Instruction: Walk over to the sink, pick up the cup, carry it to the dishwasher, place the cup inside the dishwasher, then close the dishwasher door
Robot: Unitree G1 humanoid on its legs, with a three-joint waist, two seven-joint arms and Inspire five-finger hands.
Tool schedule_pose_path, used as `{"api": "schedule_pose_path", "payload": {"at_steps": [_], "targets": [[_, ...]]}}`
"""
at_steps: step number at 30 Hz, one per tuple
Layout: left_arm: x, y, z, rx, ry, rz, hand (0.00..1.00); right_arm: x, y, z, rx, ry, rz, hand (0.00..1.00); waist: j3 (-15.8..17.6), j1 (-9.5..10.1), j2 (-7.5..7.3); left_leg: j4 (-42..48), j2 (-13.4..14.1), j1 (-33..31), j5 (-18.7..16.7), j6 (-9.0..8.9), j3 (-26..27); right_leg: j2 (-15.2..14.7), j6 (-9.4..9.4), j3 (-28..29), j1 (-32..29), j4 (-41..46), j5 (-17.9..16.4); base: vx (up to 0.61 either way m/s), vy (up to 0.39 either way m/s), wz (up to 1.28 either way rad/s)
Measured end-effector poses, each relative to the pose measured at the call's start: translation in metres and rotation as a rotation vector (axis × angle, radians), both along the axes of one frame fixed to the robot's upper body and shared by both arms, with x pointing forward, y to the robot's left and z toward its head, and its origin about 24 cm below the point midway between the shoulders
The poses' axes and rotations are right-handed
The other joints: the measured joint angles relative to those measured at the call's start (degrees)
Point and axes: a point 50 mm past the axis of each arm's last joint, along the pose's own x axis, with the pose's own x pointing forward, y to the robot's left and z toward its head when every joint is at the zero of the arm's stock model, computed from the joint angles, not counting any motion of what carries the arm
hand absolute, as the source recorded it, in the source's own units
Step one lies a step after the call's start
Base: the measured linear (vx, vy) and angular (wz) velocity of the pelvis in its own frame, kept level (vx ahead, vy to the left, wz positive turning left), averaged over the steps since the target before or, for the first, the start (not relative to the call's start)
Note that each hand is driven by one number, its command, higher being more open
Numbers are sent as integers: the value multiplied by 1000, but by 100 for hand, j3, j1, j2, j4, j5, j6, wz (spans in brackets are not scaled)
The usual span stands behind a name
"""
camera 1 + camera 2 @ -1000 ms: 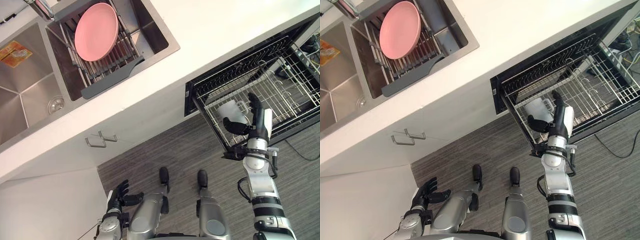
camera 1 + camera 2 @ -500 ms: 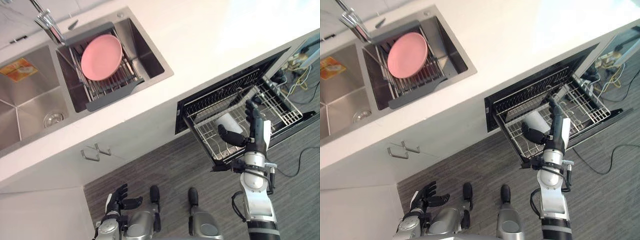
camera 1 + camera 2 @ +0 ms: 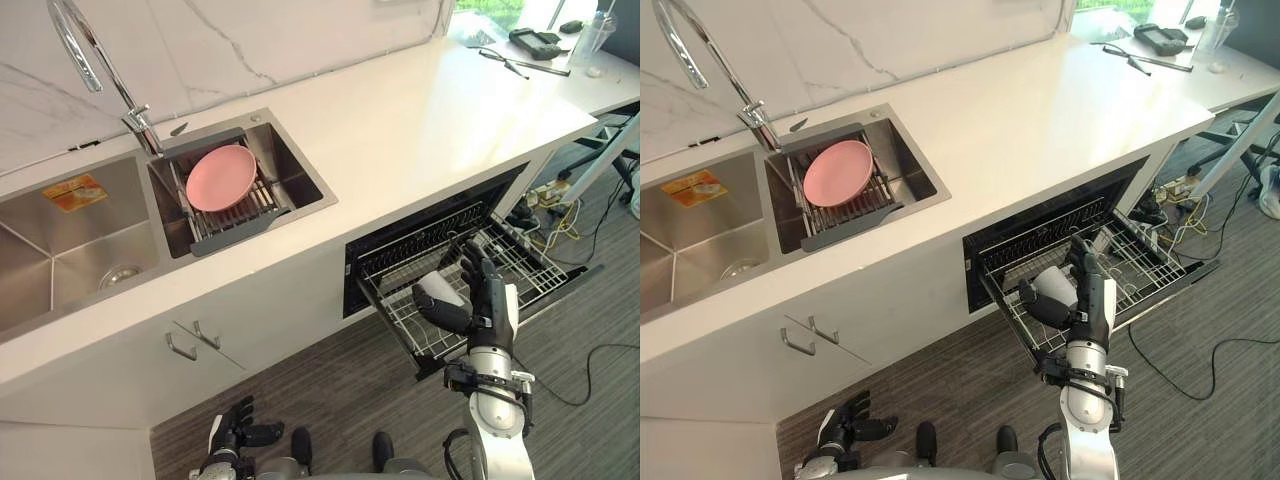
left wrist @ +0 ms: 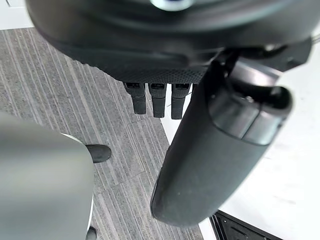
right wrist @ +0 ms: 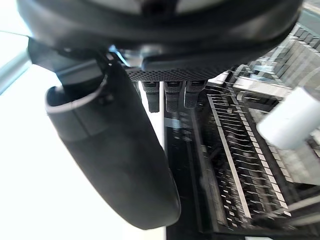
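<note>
The white cup point(image 3: 438, 289) lies on its side in the pulled-out wire rack point(image 3: 520, 262) of the open dishwasher under the counter. My right hand point(image 3: 487, 300) is raised at the rack's front edge, open, fingers straight up and thumb stretched toward the cup. In the right wrist view the cup point(image 5: 289, 120) rests in the rack point(image 5: 235, 165) apart from my straight fingers point(image 5: 170, 95). The dishwasher door point(image 3: 588, 272) stands at the outer edge of the rack. My left hand point(image 3: 236, 436) hangs low by the floor, fingers relaxed.
A double sink point(image 3: 60, 260) on the left has a tall faucet point(image 3: 92, 62) and a pink plate point(image 3: 222, 177) on a drying rack. Tools and a bottle lie at the counter's far right point(image 3: 535, 40). Cables point(image 3: 600, 350) trail on the floor beside the dishwasher.
The whole picture has shifted and widened, so the camera has moved. My right hand stays open at the rack's front with the cup lying beside its thumb.
</note>
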Motion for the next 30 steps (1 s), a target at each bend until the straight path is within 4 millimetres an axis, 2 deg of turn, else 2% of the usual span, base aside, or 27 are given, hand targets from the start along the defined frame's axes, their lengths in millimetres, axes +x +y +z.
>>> {"api": "schedule_pose_path", "payload": {"at_steps": [5,6,7,8,10,12,14,16,17,18,20,21,22,23,24,26,27,28,29,30], "targets": [[3,-4,1,-9,-15,7,90,0,0,26,-23,-130,-7,90,12,17,-42,750,-14,-465,-258,11,-315,-39,-19,-474,96,116,-118,15,-20,45],[4,-3,1,-8,-17,9,90,3,1,32,-30,-157,-6,90,10,24,-39,867,23,-596,-415,86,-161,-48,-26,-589,95,115,-124,-39,-11,57],[4,-3,1,-7,-16,7,90,5,0,36,-36,-178,-8,90,9,6,-34,1025,217,-699,-487,190,376,-53,-18,-755,111,115,-155,-60,-25,89],[5,-3,2,-7,-19,8,90,9,-4,41,-61,-199,-17,90,15,18,-36,1194,357,-784,-481,156,666,-95,32,-979,151,167,-247,-56,-10,82],[6,-2,2,0,-26,18,90,15,-4,49,-86,-234,-7,90,14,101,-36,1201,265,-784,-469,136,593,-185,104,-1066,141,318,-377,0,39,45],[7,-2,3,8,-28,21,90,21,1,54,-99,-260,17,90,15,169,-38,1199,186,-773,-522,206,585,-280,137,-1075,94,494,-506,40,66,13],[8,-1,3,11,-32,18,90,26,3,55,-111,-260,29,90,34,179,-71,1281,87,-766,-638,283,573,-422,157,-1080,-41,896,-783,70,97,9],[9,2,4,19,-34,13,90,32,3,49,-117,-233,30,90,79,167,-185,1528,-101,-748,-911,373,579,-730,268,-1060,-226,1644,-1292,100,106,11],[9,2,4,21,-35,13,90,32,3,47,-119,-223,31,90,92,157,-233,1593,-157,-738,-988,409,573,-818,320,-1071,-230,1809,-1356,174,89,12],[10,2,4,17,-35,21,90,35,1,43,-138,-203,34,90,84,141,-191,1749,-211,-736,-1170,464,522,-896,351,-1117,-323,2274,-1422,179,86,9],[9,3,3,16,-32,27,90,38,-3,37,-166,-160,44,90,91,135,-201,1845,-226,-655,-1298,453,447,-1038,281,-1142,-638,3221,-1396,179,102,23],[8,5,4,20,-31,31,90,38,-4,33,-175,-135,39,90,126,89,-269,1806,-281,-462,-1371,536,279,-1087,94,-1006,-740,3831,-1286,250,86,60],[7,6,3,22,-27,30,90,38,-6,32,-184,-123,32,90,134,27,-271,1760,-275,-283,-1402,608,75,-1050,-170,-818,-968,4421,-1307,389,67,87],[5,6,3,26,-21,25,90,38,-6,33,-193,-127,33,90,136,-37,-233,1733,-247,-178,-1449,603,-103,-878,-148,-674,-1091,4434,-1599,294,25,68],[5,5,3,26,-20,24,90,38,-6,34,-195,-129,33,90,131,-38,-240,1729,-241,-164,-1456,598,-138,-837,-155,-640,-1130,4400,-1642,288,-8,64],[4,6,3,36,-17,26,90,39,-7,38,-213,-141,39,90,112,-26,-233,1631,-190,-13,-1507,507,-408,-432,-169,-404,-1495,3826,-1752,259,-56,62],[4,7,2,36,-16,26,90,39,-8,38,-218,-142,40,90,90,-24,-247,1644,-178,-7,-1540,448,-469,-340,-159,-381,-1570,3561,-1716,293,-98,66],[3,8,3,37,-16,29,90,39,-8,38,-221,-142,40,90,48,-6,-321,1774,-230,-29,-1664,262,-586,-236,-185,-370,-1608,2876,-1305,370,-161,78],[3,4,0,25,0,31,90,38,-12,36,-232,-128,36,90,33,-48,-183,2007,-149,-45,-1840,133,-715,-164,-73,-441,-1498,2763,-1014,313,-138,71],[0,2,-1,17,9,34,90,38,-13,34,-235,-114,37,90,-21,-30,-94,2079,-67,-74,-1855,106,-705,-106,-82,-496,-1410,2651,-1009,400,-157,56]]}}
